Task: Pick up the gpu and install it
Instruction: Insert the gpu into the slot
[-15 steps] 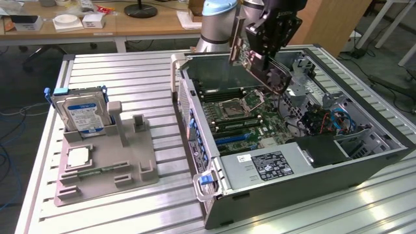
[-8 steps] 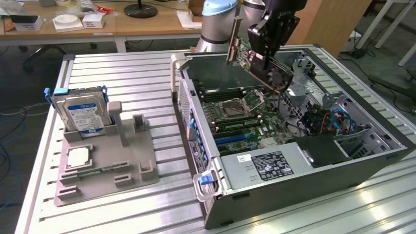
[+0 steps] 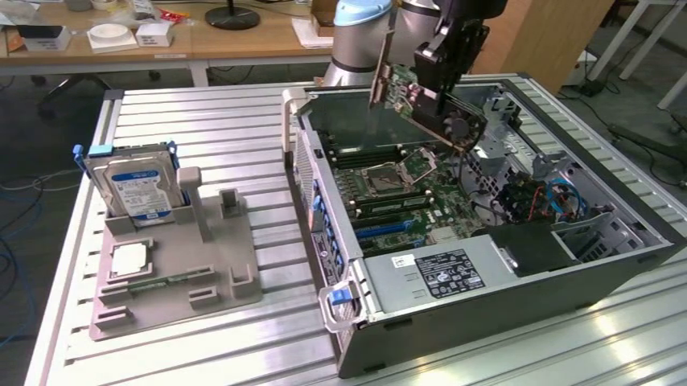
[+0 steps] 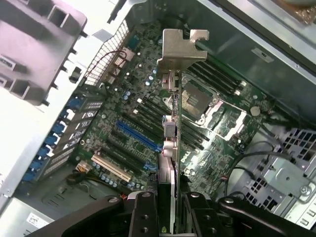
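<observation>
Precariously, the gripper [image 3: 446, 88] pinched the gpu [image 3: 400, 92] tilted above the motherboard [image 3: 397, 201]; lowered askew, its edge could have scraped components there

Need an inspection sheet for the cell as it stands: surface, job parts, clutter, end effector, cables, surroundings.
surface: slatted metal table, carrying a case and a tray.
job's things: gpu held tilted above the open computer case, over the motherboard, not seated.
clutter: grey holder tray at the exterior view's left, with an upright hard drive, a chip and a memory stick lying flat.
grippers: end effector shut on the gpu, a finger on each face.
cables: blue and red leads inside the case; loose cables on the floor.
surroundings: wooden desk behind, with small boxes and a lamp base.
</observation>
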